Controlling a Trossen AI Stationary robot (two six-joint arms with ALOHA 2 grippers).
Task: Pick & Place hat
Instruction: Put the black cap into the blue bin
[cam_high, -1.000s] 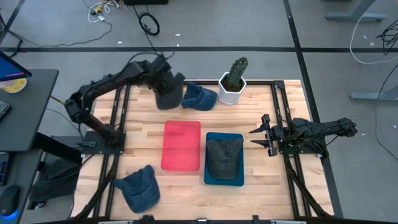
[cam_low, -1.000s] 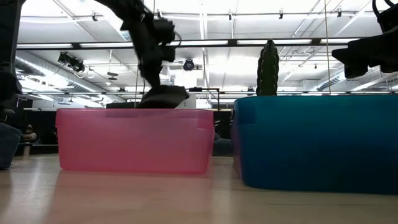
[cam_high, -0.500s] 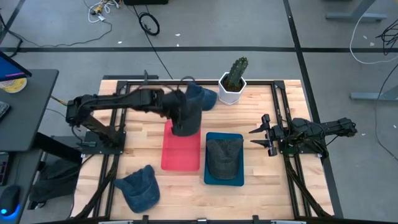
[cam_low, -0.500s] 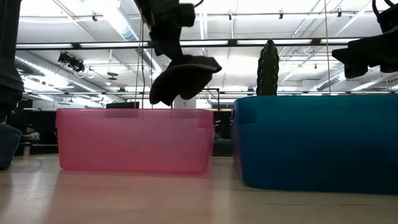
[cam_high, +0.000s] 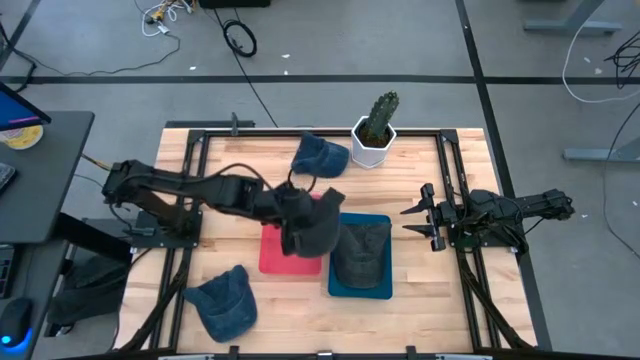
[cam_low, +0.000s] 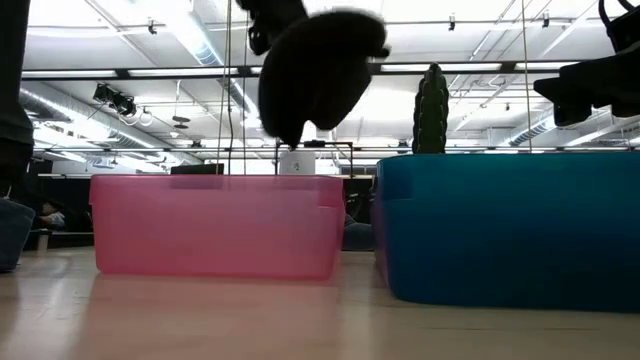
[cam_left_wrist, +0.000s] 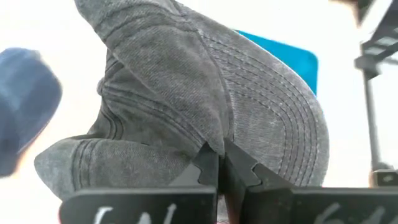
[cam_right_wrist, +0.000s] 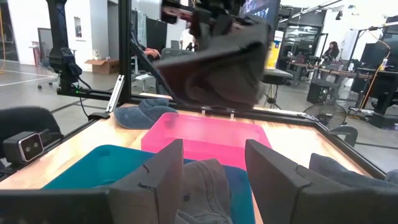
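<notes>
My left gripper (cam_high: 290, 208) is shut on a dark grey cap (cam_high: 312, 232) held in the air over the pink bin (cam_high: 278, 252), near the blue bin (cam_high: 382, 222). The cap also shows in the low view (cam_low: 318, 70), in the left wrist view (cam_left_wrist: 205, 106) and in the right wrist view (cam_right_wrist: 214, 65). A second grey cap (cam_high: 360, 252) lies in the blue bin. My right gripper (cam_high: 412, 220) is open and empty at the table's right side, level with the blue bin. My left gripper pinches the dark grey cap where the crown meets the brim (cam_left_wrist: 214, 149) between its two fingers. The fingers come from the table's left. The cap is lifted clear and hangs over the pink bin, its brim (cam_left_wrist: 280, 118) toward the blue bin.
A blue cap (cam_high: 320, 156) lies at the far edge beside a potted cactus (cam_high: 376, 128) in a white pot. Another blue cap (cam_high: 222, 302) lies at the near left. Black frame rails (cam_high: 455, 190) run along the table's sides.
My left gripper has carried the dark grey cap from the far left part of the table, beside the blue cap, toward the near edge and the right, and up. The cap now hangs over the pink bin's right side, higher than before. My right arm has kept still.
</notes>
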